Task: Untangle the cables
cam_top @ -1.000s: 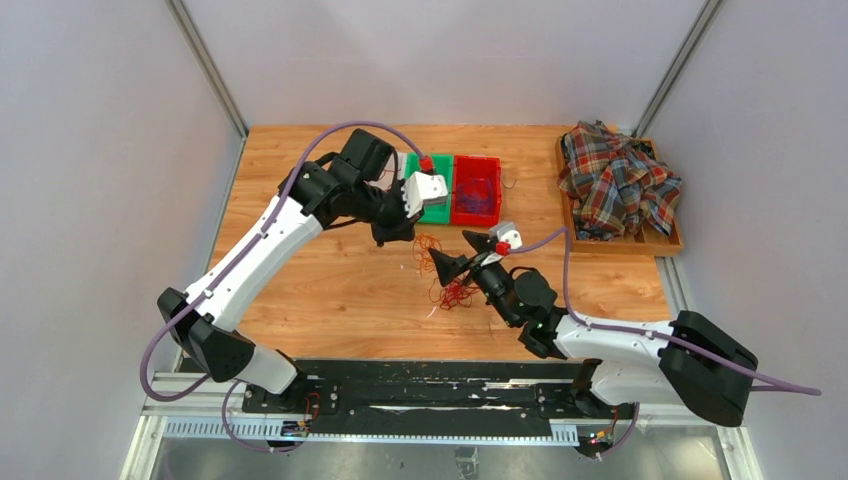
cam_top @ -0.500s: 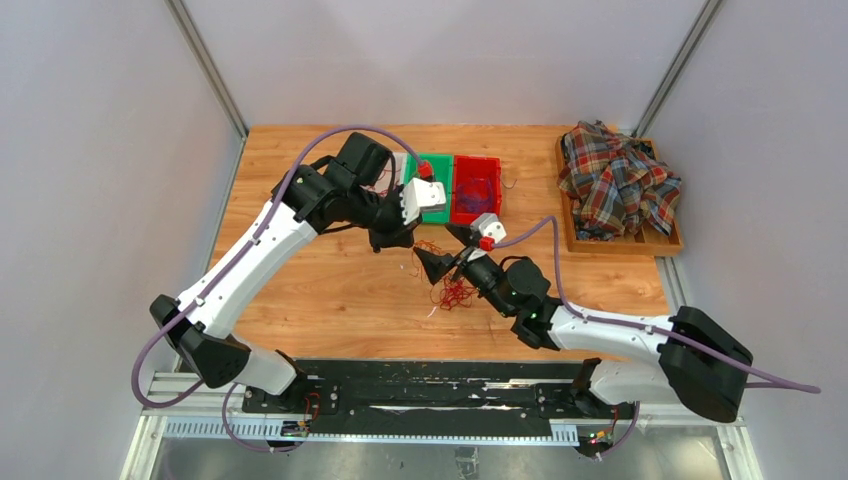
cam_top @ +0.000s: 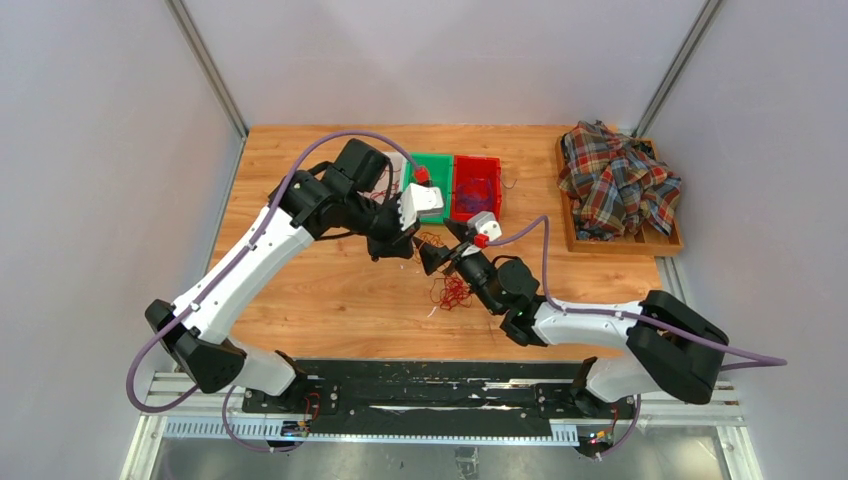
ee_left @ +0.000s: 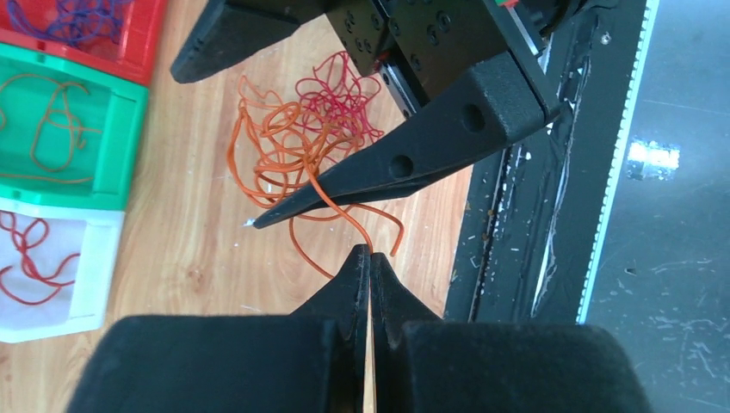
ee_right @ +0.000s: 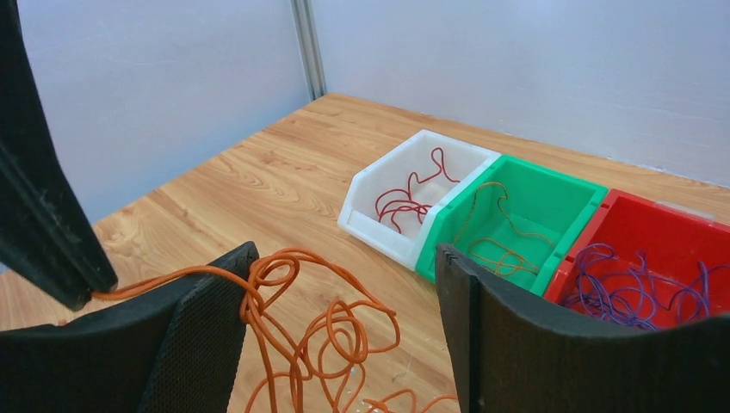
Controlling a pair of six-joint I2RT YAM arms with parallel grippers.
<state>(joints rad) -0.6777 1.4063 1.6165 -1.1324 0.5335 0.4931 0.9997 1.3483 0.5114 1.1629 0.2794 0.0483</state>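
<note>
the cables sit as a loose bunch near the middle of the bench: orange loops with a red knot touching them on the side toward the arm bases. the left end effector is pressed together, pinching one orange strand at its very tip. from that pinch the strand runs across one finger of the right end effector, which is spread wide just beside the left one. most of the orange loops lie below and between its two fingers. beyond the bunch stand three bins in a row, touching: a white bin holding a red cable, a green bin holding an olive-orange one, and a red bin holding purple ones.
</note>
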